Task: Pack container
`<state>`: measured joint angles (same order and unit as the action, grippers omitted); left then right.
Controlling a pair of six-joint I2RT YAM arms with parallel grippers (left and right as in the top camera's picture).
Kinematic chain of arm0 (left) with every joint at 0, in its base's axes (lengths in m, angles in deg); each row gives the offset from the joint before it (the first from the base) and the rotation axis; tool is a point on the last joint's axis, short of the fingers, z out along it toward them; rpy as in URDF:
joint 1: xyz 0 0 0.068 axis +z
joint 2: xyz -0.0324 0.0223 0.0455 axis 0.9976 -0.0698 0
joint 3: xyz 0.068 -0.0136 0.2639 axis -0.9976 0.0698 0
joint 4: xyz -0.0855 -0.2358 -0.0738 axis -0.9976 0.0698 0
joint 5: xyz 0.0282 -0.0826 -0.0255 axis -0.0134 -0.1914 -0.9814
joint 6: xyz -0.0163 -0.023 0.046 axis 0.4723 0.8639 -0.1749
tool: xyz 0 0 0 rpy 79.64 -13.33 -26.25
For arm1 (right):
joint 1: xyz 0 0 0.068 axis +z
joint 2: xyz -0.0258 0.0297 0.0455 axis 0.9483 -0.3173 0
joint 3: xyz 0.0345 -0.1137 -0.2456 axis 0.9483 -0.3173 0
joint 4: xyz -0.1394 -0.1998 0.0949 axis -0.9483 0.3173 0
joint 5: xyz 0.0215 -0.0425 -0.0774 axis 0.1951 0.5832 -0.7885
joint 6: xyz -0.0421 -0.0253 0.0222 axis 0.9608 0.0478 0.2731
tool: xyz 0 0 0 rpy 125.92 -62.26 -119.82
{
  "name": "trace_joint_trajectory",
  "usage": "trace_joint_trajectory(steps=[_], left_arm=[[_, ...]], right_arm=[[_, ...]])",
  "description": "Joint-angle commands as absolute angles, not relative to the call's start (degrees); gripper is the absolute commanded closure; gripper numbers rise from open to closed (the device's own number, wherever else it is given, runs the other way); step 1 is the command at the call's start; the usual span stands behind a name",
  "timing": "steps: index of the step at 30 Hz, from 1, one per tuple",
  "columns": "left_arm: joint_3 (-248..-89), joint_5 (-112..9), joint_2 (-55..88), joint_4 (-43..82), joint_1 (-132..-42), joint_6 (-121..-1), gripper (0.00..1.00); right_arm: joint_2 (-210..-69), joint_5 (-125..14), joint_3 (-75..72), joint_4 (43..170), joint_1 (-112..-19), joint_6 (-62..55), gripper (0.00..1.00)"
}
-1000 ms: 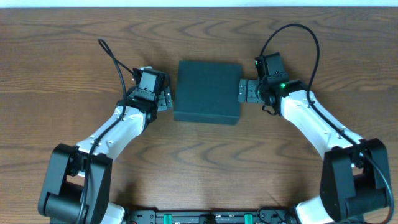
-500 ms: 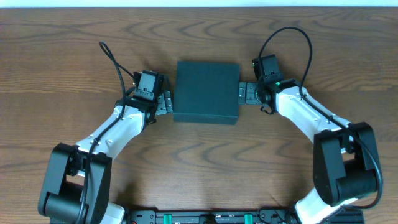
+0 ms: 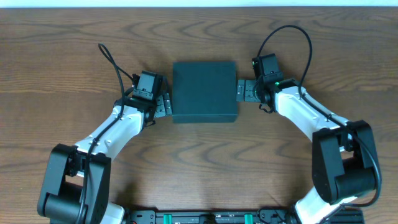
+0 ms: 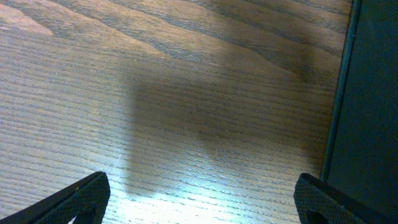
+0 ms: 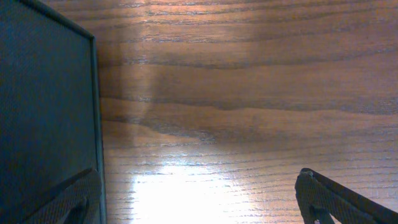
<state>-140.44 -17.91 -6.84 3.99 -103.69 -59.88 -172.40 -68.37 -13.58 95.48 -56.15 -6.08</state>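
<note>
The container [image 3: 204, 91] is a dark teal-black square box with its lid shut, lying on the wood table between my two arms. My left gripper [image 3: 164, 104] is open and empty right at the box's left side; the box wall shows at the right edge of the left wrist view [image 4: 367, 106]. My right gripper [image 3: 244, 91] is open and empty right at the box's right side; the box fills the left edge of the right wrist view [image 5: 43, 112]. I cannot tell whether either finger touches the box.
Bare brown wood table [image 3: 199, 162] lies all around the box. A white strip [image 3: 199, 3] runs along the far edge. No snack packets show in any view.
The container has shifted a little to the left and slightly away from me. Both grippers stay at its sides; the right one is about as close to the box as before.
</note>
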Motion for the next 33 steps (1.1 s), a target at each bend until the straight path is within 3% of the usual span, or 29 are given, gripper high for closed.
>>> trace_joint_trajectory(steps=[1, 33], left_arm=[[-140.18, -19.79, -7.01, 4.75, -104.33, -59.81, 0.05], [-140.18, -17.91, -7.01, 4.71, -103.17, -61.37, 0.04]], right_arm=[[-173.49, -62.73, -13.84, 94.98, -52.28, -6.78, 0.01], [-173.49, -62.73, -13.84, 94.12, -49.29, -9.99, 0.01]])
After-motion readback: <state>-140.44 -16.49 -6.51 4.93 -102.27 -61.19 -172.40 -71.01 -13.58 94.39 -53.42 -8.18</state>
